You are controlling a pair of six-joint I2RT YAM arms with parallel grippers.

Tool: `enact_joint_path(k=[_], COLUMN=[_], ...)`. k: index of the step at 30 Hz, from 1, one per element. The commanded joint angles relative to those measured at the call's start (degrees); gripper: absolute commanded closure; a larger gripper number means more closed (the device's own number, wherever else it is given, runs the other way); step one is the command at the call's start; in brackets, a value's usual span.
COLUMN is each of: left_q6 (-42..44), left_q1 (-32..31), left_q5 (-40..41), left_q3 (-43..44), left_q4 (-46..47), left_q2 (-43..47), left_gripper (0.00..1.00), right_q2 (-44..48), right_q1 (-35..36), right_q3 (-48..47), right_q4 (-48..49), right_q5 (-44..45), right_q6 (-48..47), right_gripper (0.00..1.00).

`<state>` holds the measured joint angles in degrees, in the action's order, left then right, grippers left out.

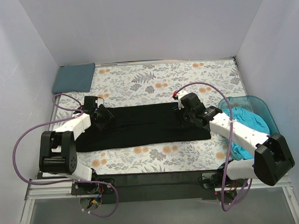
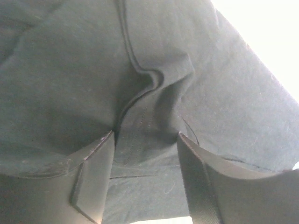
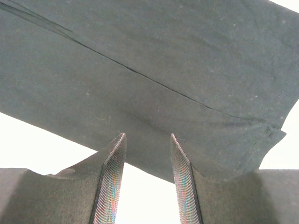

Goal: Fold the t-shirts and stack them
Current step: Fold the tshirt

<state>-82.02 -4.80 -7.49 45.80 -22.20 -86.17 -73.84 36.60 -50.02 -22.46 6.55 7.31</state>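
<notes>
Black cloth t-shirt (image 1: 145, 124) lies flat mid-table on the floral-print white table cloth (image 1: 153, 79), long axis left to right. Left gripper (image 1: 99, 116) is over its left end, fingers apart and straddling a puckered seam. Right gripper (image 1: 183, 110) is over its right end, fingers apart at the cloth's edge, nothing clamped. Each arm is nearest its own end, so a fold across the long axis seems likely next. Translucent teal plastic tub (image 1: 261, 104) at right holds the bright turquoise t-shirt (image 1: 249, 125). Slate blue-grey t-shirt (image 1: 73, 78) lies folded at the far left corner.
</notes>
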Motion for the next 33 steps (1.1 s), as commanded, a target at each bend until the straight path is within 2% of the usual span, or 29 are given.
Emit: enact_joint_path(k=[1, 12, 22, 26, 27, 31, 33], left_q6=[-1.91, -4.55, -5.52, -5.61, -5.7, -5.96, -5.96], left_q1=[-1.17, -2.94, -6.01, -7.24, -7.5, -8.56, -9.35], left_q5=[-1.83, -2.8, -3.15, -2.36, -2.53, -2.97, -2.62], left_q3=[1.92, 5.43, 10.35, 11.94, 12.2, 13.79, 14.49], left_q4=[0.4, 1.54, 3.3, 3.56, 3.56, 3.39, 2.86], left_q2=[1.88, 1.45, -6.29, -8.66, -9.1, -9.54, -9.02], left_gripper=[0.5, 0.6, 0.66, 0.76, 0.83, 0.98, 1.0], right_q2=[1.07, 1.16, 1.6, 1.6, 1.68, 1.42, 1.33], right_q1=[-0.12, -0.21, -0.3, -0.21, -0.21, -0.21, -0.21], right_q3=[0.54, 0.89, 1.42, 1.77, 1.77, 1.77, 1.59], right_q4=[1.01, 0.92, 0.84, 0.84, 0.84, 0.84, 0.84], right_q5=[1.54, 1.8, 1.63, 1.36, 1.19, 0.57, 0.31], right_q6=[-0.19, -0.54, -0.63, -0.46, -0.46, -0.37, -0.28], right_gripper=[0.57, 0.57, 0.57, 0.57, 0.57, 0.58, 0.58])
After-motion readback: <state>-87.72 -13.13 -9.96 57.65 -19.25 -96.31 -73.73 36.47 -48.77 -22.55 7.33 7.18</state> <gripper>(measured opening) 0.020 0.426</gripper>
